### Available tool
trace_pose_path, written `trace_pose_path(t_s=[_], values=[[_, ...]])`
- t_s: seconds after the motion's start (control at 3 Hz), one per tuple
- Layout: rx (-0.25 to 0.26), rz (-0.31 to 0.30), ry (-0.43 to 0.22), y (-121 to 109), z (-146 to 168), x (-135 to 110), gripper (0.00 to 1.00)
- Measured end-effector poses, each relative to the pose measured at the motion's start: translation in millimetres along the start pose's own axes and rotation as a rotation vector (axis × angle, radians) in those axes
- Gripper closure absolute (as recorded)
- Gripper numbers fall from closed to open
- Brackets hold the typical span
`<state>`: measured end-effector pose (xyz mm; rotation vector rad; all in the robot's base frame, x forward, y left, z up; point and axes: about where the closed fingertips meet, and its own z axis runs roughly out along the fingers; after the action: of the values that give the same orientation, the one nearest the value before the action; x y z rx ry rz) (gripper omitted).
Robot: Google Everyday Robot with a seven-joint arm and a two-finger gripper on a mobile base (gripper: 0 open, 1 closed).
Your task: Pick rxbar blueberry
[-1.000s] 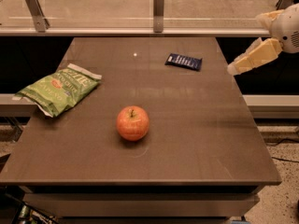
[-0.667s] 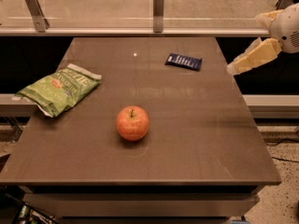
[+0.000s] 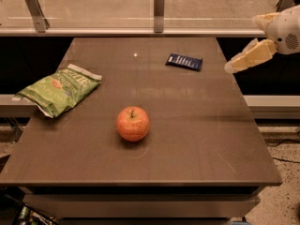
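The rxbar blueberry (image 3: 184, 62) is a small flat dark navy wrapper with white lettering, lying flat at the far right of the brown table (image 3: 187, 139). My gripper (image 3: 234, 65) hangs at the right edge of the view, just off the table's right side, to the right of the bar and apart from it. Its pale fingers (image 3: 251, 56) point down and left toward the table. It holds nothing.
A red-orange apple (image 3: 133, 123) stands near the table's middle. A crinkly green chip bag (image 3: 60, 89) lies at the left edge. A glass barrier with metal posts (image 3: 159, 3) runs along the far side.
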<state>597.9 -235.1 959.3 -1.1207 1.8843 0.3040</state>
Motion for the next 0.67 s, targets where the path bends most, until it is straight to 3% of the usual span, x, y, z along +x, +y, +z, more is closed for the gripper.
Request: trace_pose_path(t_s=[0.67], values=[[-0.011,0.017,-0.079,-18.4,20.4,10.7,0.0]])
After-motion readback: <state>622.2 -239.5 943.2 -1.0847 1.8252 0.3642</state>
